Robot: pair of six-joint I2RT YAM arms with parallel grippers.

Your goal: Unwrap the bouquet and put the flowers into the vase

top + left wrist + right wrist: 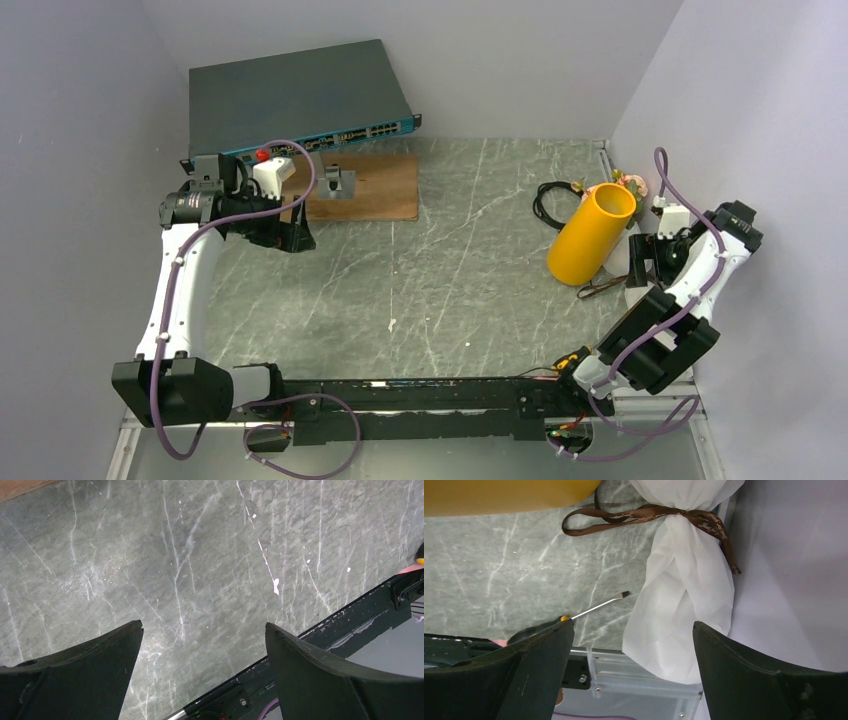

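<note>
Fingers (539,660) of the right gripper (632,625) are spread wide, straddling the translucent white paper-wrapped bouquet (684,595) at three o'clock, tucked against the wall beside the yellow-orange cylindrical plastic vase (592,233). It looks set to take the bundle! The thin brown ribbon (644,512) is still tied. The left gripper (204,625) is wide too, holding nothing at ten o'clock, clear of the work.
</note>
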